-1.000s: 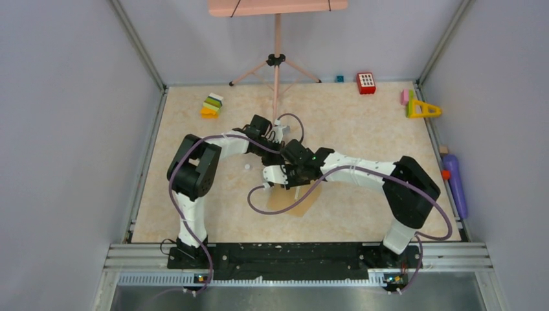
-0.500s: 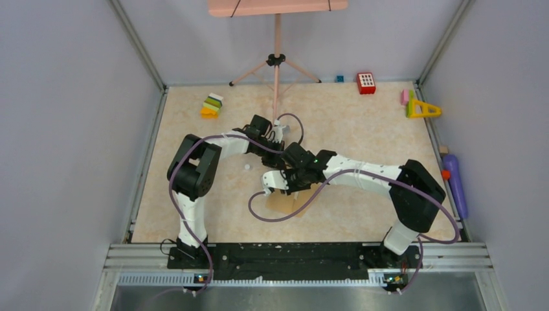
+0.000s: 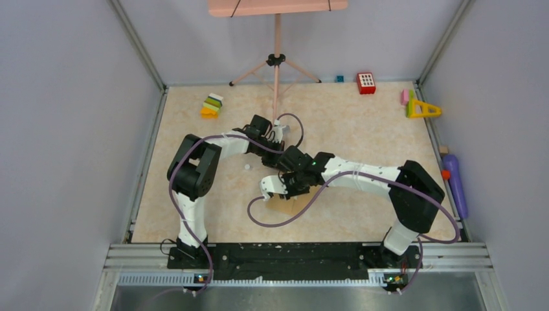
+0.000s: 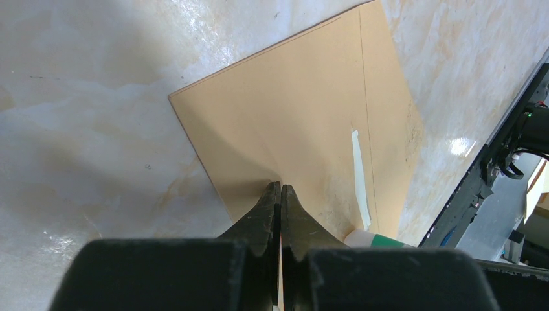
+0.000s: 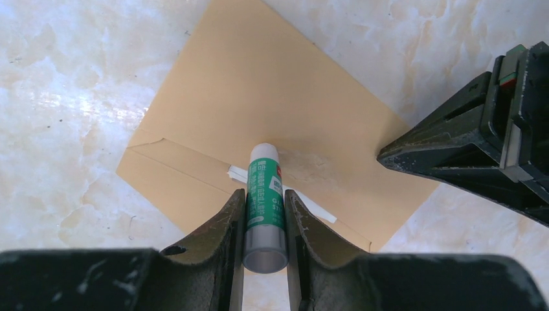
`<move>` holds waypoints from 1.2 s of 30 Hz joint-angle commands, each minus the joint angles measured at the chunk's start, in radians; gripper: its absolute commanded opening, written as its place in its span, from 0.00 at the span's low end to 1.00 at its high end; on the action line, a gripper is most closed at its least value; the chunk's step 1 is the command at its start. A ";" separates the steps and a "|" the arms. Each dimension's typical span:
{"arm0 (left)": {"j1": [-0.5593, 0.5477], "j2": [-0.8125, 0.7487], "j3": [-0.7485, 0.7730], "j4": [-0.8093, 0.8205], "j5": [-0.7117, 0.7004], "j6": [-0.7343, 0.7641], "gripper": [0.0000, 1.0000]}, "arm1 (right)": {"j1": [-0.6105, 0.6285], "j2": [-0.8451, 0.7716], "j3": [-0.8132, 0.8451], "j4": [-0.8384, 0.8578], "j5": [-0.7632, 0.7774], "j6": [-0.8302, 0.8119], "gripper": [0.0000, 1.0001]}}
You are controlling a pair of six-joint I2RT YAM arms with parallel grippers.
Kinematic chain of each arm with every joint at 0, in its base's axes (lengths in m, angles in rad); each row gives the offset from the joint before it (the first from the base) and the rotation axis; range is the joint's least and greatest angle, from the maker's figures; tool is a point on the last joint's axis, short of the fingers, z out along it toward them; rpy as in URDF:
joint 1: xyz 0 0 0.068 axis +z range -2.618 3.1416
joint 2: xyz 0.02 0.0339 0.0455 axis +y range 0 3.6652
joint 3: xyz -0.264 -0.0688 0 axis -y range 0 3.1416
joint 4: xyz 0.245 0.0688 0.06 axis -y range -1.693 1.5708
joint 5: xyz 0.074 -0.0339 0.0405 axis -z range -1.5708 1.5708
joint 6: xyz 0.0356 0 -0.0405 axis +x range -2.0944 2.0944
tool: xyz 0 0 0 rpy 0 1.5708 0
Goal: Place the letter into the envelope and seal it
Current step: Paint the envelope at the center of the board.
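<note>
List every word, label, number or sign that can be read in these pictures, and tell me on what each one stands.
No text can be quoted with certainty.
Glue stick: white print on its green label, too blurred and partly hidden, so not readable.
Envelope: no writing on the face that shows, only a white strip.
Red block: a grid of white squares, too small to show any letters.

From above, the right arm (image 3: 353, 172) hides most of the envelope (image 3: 288, 207). The fingers (image 5: 219, 236) cover part of the glue stick (image 5: 264, 184) label.
</note>
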 commanded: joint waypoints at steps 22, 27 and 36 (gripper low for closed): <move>-0.025 0.075 -0.032 0.013 -0.178 0.048 0.00 | -0.015 0.044 -0.026 0.176 0.355 -0.025 0.00; -0.030 0.075 -0.032 0.012 -0.180 0.054 0.00 | -0.016 0.059 -0.032 0.213 0.389 -0.030 0.00; -0.032 0.076 -0.031 0.011 -0.182 0.053 0.00 | -0.019 0.070 -0.036 0.216 0.393 -0.041 0.00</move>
